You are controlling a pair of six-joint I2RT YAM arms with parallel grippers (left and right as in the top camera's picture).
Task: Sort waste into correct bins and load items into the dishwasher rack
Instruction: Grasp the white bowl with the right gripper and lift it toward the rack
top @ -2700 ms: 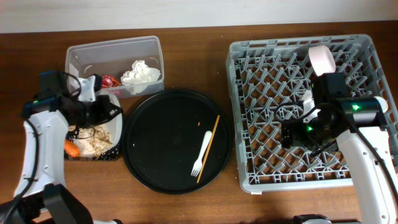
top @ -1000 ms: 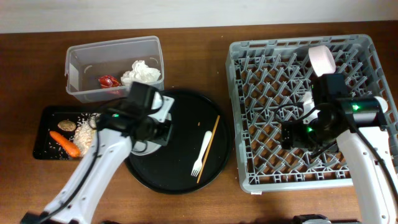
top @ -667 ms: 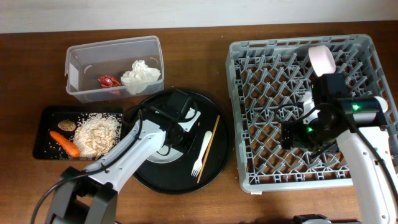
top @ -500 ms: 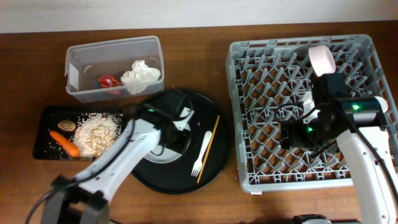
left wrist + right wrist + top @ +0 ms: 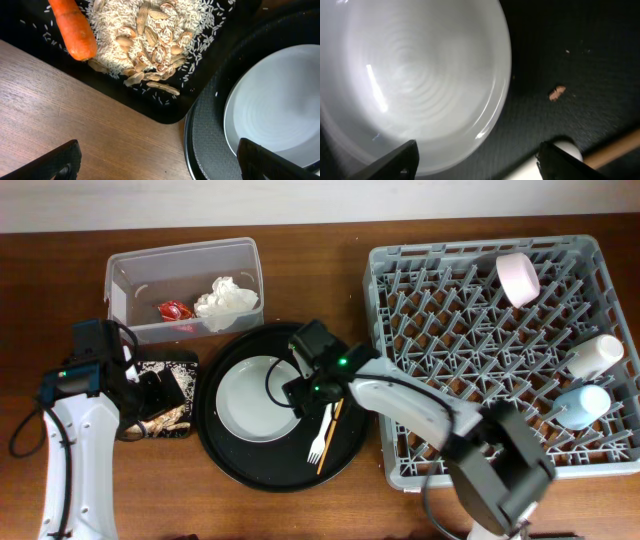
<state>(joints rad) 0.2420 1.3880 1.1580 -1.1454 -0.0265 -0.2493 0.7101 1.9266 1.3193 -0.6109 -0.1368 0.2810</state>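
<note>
1. Now the plate (image 5: 258, 398) lies flat in the big round tray (image 5: 225, 455), with the fork (image 5: 323, 428) and a chopstick (image 5: 336, 423) just beside it on the right
2. The plate looks hard, smooth and slippery, and I think it can break if it drops. It lies flat, so the rim looks like the best place to grab, one finger over and one under
3. The right gripper (image 5: 480, 167) hangs over the plate's right edge. Its fingers are wide apart and hold nothing
4. The left gripper (image 5: 165, 165) is over the corner of the black tray (image 5: 165, 107) with the food scraps (image 5: 150, 40) and the carrot (image 5: 75, 30). It is wide open and holds nothing
5. The right wrist view cuts off the plate's left side and shows only a white bit of the fork. From above, the left arm hides part of the black tray. I cannot tell how thick the rim is
</note>
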